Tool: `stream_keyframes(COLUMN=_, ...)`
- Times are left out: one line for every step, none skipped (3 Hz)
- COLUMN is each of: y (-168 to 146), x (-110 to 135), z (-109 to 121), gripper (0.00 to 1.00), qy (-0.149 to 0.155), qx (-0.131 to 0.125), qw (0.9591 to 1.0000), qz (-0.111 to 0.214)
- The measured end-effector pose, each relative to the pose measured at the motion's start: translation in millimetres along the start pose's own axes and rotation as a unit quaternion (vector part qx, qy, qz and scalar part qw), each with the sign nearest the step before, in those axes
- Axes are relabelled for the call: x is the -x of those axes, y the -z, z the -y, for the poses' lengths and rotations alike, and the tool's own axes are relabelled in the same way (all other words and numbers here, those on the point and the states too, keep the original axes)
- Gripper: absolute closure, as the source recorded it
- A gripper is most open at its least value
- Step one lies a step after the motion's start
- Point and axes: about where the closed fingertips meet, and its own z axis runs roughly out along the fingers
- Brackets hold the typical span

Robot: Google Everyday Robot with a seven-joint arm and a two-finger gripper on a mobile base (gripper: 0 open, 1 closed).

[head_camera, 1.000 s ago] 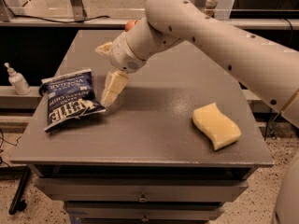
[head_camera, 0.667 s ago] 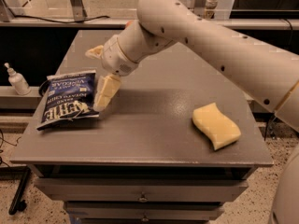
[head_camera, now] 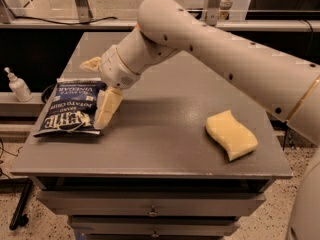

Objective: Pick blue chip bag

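The blue chip bag (head_camera: 70, 109) lies flat at the table's left edge, dark navy with white lettering, its left side slightly over the edge. My gripper (head_camera: 99, 86) is open at the bag's right side. One cream finger (head_camera: 107, 109) rests on the bag's right edge. The other (head_camera: 90, 64) is behind the bag's top right corner. The white arm (head_camera: 210, 49) reaches in from the right.
A pale-yellow wavy sponge (head_camera: 231, 134) lies on the right of the grey table (head_camera: 160, 134). A small white pump bottle (head_camera: 17, 86) stands on a ledge left of the table. Drawers (head_camera: 150, 204) sit under the tabletop.
The gripper has moved left and a little lower, so its near finger now overlaps the bag's right edge. The bag has shifted slightly left. The sponge has not moved.
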Motion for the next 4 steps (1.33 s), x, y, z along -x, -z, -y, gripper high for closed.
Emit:
stream_keyframes(y=-16.2, x=-3.2, z=-4.8, gripper=0.03, qy=0.004, qx=0.014, qw=0.9999, qz=0.003)
stream_keyframes(y=-26.1, x=-8.1, z=-9.5, gripper=0.21, qy=0.000, qx=0.022, qw=0.9997, qz=0.004)
stream_keyframes(y=-22.0, x=-7.1, z=-5.6, gripper=0.45, qy=0.004, qx=0.017, qw=0.9999, qz=0.002)
stream_keyframes(y=-6.5, x=-2.2, z=7.1, gripper=0.67, qy=0.014, qx=0.001, qw=0.9999, qz=-0.005)
